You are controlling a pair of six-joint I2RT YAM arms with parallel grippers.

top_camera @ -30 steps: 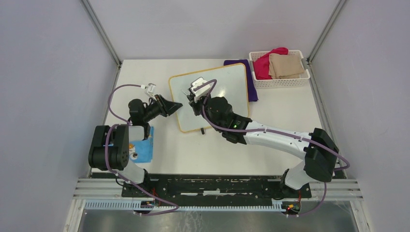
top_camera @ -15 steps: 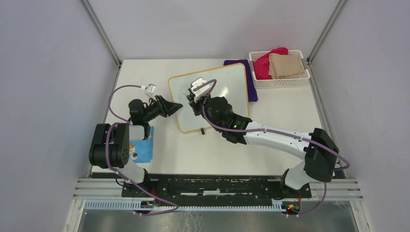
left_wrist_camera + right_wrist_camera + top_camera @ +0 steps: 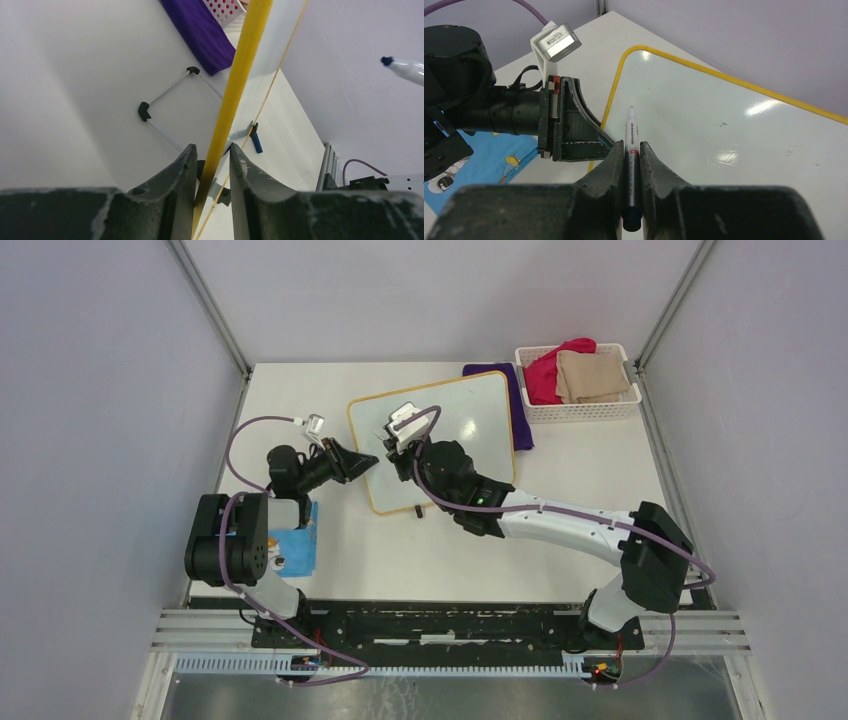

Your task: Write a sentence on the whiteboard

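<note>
The left gripper [image 3: 212, 156] is clamping the frame edge of the whiteboard [image 3: 470, 412], standing angled mid-table, while the right gripper [image 3: 632, 150] is pinching a marker [image 3: 630, 131] over its blank corner, likely needing to move forward for the first stroke.

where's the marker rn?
Right wrist view: the marker is clamped in the right gripper, over the left part of the whiteboard, close beside the left gripper that pinches the board's left edge.
</note>
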